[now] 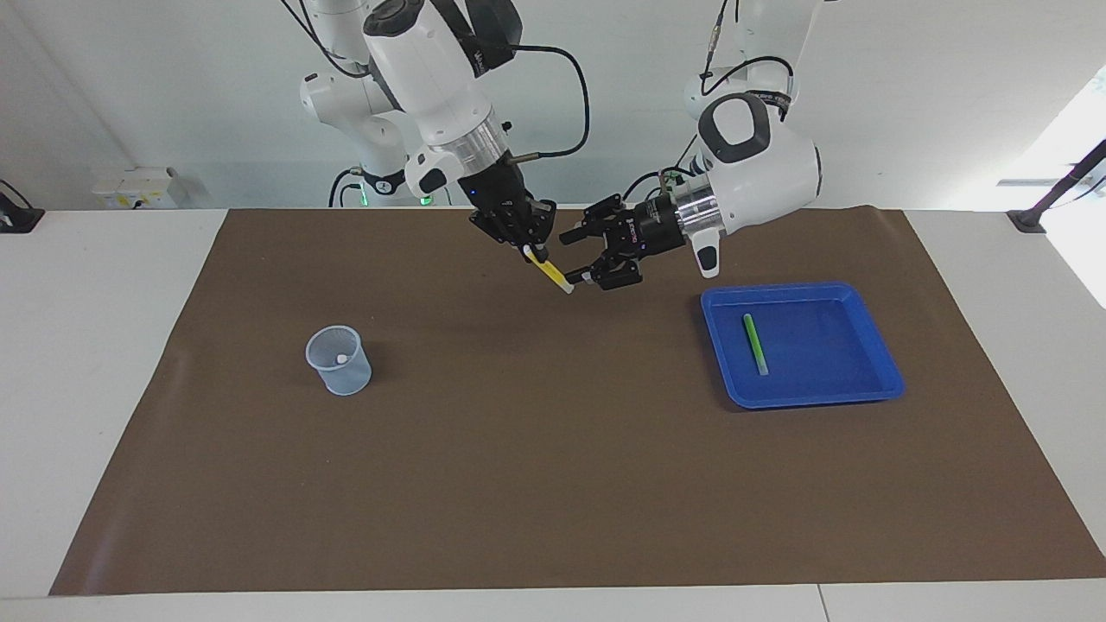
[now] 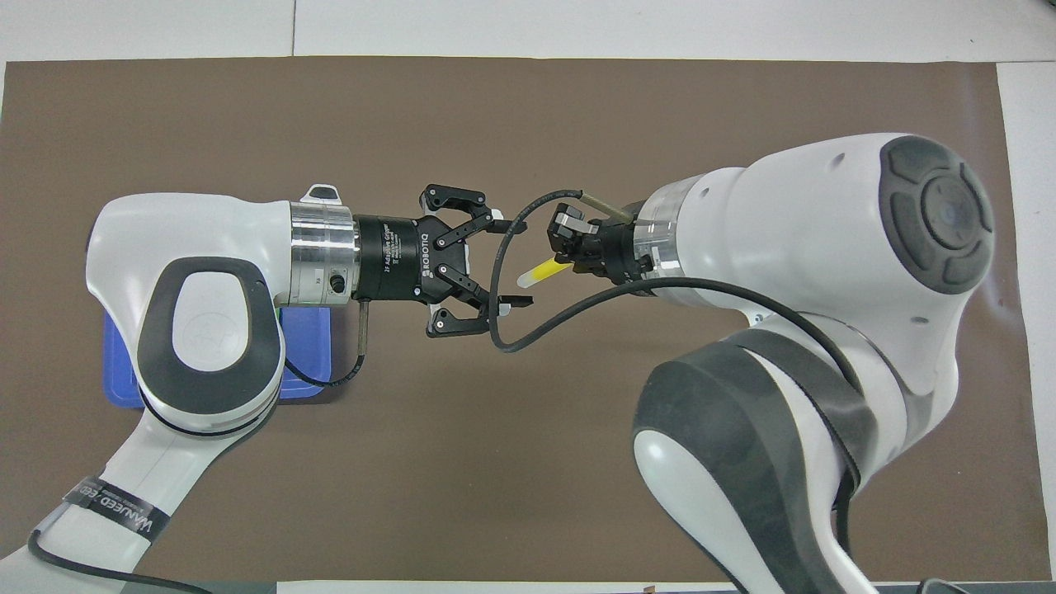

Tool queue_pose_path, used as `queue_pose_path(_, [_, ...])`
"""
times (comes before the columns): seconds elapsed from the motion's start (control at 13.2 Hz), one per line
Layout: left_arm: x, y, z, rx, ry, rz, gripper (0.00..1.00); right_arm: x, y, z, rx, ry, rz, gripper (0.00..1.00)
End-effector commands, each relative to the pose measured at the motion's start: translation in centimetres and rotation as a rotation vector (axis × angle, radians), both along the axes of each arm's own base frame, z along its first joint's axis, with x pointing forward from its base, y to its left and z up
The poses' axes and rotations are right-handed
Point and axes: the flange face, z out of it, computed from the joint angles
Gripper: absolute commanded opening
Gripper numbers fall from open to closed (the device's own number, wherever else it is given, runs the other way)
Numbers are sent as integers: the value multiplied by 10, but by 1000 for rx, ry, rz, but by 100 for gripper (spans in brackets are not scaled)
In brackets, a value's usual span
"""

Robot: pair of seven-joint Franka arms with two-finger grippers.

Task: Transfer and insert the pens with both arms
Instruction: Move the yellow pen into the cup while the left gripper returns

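Midair over the middle of the brown mat (image 1: 553, 484): clamping the yellow pen (image 1: 551, 275) (image 2: 540, 271) by its upper end in the right gripper (image 1: 531, 250) (image 2: 569, 247), with the jaws closed on it. Tilting the pen so that its pale tip is pointing down and toward the left arm's end of the white worktop (image 1: 104, 363).

Reaching in almost level with the left gripper (image 1: 581, 257) (image 2: 507, 264) from the tray's end, with the jaws spread wide open. Bracketing the pen's free tip roughly between them; whether they are touching it cannot be told. Trailing loops of black cable from both wrists.

Toward the left arm's end: cradling the green pen (image 1: 755, 343) flat on the floor of the blue tray (image 1: 778, 288) (image 2: 305, 363), apart from the tray's walls. In the overhead view, hiding most of that tray under the left arm.

Toward the right arm's end, well apart from the tray: showing a pale mesh cup (image 1: 339, 367) standing upright on the mat, with a small whitish end (image 1: 342, 358) of something lying inside it. Too little of that end is showing to tell what it is.
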Motion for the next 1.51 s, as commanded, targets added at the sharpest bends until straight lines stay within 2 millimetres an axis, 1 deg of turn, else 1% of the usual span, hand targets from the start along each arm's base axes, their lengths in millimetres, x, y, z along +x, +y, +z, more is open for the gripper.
queue_pose_path(0.0, [-3,14,0,6,11,48,100,6,-43,-21,-89,-24,116,0])
queue_pose_path(0.15, [8,36,-2,12,13,78,100,10,-89,-37,-161,-41,247,0])
queue_pose_path(0.23, [12,43,-3,48,-8,71,100,10,-115,-45,-202,-46,318,0])
queue_pose_path(0.3, [15,49,-2,129,-57,39,100,9,-144,-56,-250,-48,391,0])
queue_pose_path(0.38, [15,52,-2,212,-106,0,100,10,-167,-62,-286,-58,447,0])
queue_pose_path(0.53, [17,58,-3,327,-171,-56,100,7,-206,-74,-363,-63,549,0])
queue_pose_path(0.61, [22,68,-2,387,-201,-84,100,7,-223,-81,-410,-84,600,0])
queue_pose_path(0.76, [24,82,-5,451,-224,-151,100,10,-241,-84,-461,-101,632,0])
queue_pose_path(0.91, [24,100,-10,477,-306,-282,100,10,-243,-83,-466,-93,635,0])
queue_pose_path(1.13, [36,149,-20,545,-410,-382,100,12,-247,-84,-512,-96,658,0])
queue_pose_path(1.29, [45,196,-29,569,-499,-455,100,16,-252,-89,-543,-110,682,0])
queue_pose_path(1.36, [47,217,-33,577,-541,-500,100,18,-262,-93,-557,-120,686,0])
queue_pose_path(1.44, [49,237,-37,591,-558,-531,100,21,-265,-99,-560,-132,705,0])
